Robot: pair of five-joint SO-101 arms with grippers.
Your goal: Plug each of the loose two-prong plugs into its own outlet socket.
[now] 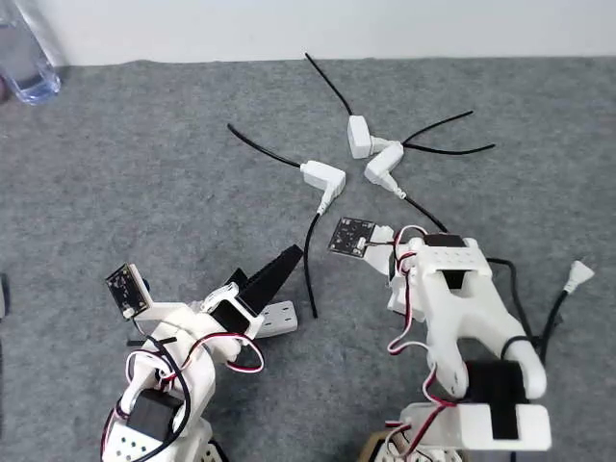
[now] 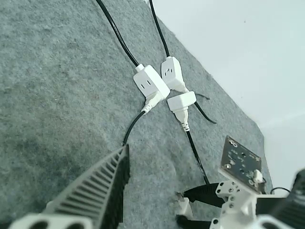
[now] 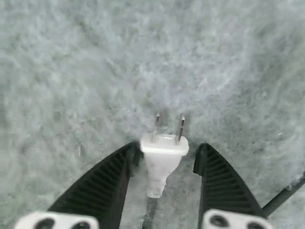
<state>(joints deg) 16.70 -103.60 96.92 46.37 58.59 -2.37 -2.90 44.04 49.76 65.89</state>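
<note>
Straddling a loose two-prong plug [image 3: 162, 160] with the right tool [image 3: 167, 149], at 5 o'clock on the grey felt bench [image 1: 144, 173]. Partly open there, black fingers [image 3: 102, 186] either side of the white body, one seemingly touching its shoulder, the other just clear; nothing clamped yet. Plug flat on the felt, prongs [image 3: 180, 129] pointing away from the wrist.

Hangs the left tool [image 1: 289, 286] at 7 o'clock, splayed wide and empty, pointing toward 1 o'clock.

Shows three white connector bodies bunched near 12 o'clock: one outlet socket [image 2: 150, 82] and a second socket [image 2: 171, 74] with slots showing, side by side, and a third piece [image 2: 181, 101] just beside them; cannot tell whether socket or plug. Leaves another plug [image 1: 577, 277] well apart at 3 o'clock, on its black cord [image 1: 555, 311]. Parks a clear bottle [image 1: 24, 58] at 11 o'clock.

Reads as the pick-up step for a further plug, its insertion not begun. Calls next for closing squarely on the plug's flat sides, lifting without skewing the prongs, then carrying to a free outlet socket and lining both prongs up with one pair of slots. Likely needs the left tool to pin the light socket, otherwise apt to slide across the felt under the push.
</note>
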